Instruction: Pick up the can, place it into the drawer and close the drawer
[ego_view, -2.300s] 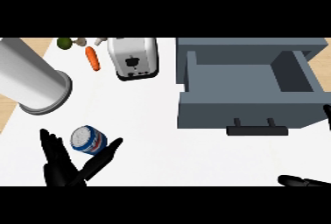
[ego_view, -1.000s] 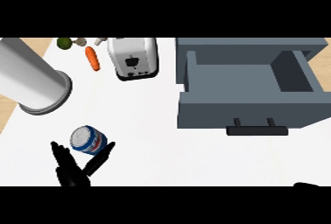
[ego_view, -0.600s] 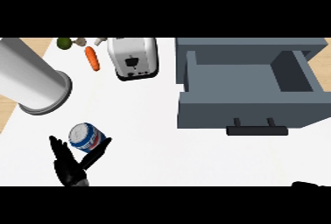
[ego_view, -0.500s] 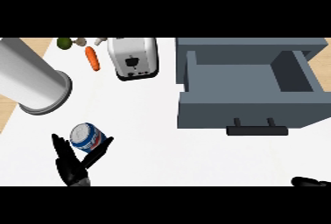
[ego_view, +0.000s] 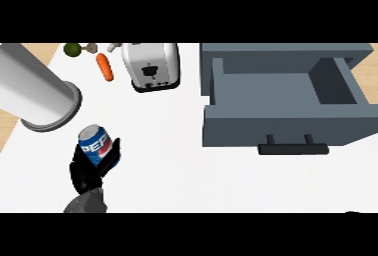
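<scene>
A blue cola can (ego_view: 94, 145) is at the lower left of the white counter, tilted, with its silver top facing up and left. My left hand (ego_view: 87, 174) comes up from below with its fingers and thumb curled round the can's lower half. The grey drawer (ego_view: 275, 128) stands pulled open at the right, its inside bare and its dark handle (ego_view: 293, 148) facing me. Of my right hand only a dark sliver (ego_view: 353, 212) shows at the lower right edge.
A big steel cylinder (ego_view: 35, 94) lies on the left, just above the can. A white toaster (ego_view: 151, 65), a carrot (ego_view: 105, 67) and a lime (ego_view: 72, 48) sit along the back. Bare counter (ego_view: 170, 160) lies between the can and the drawer.
My left hand's fingers have wrapped in around the can, which has shifted slightly up and tilted. My right hand has sunk almost out of the lower right edge.
</scene>
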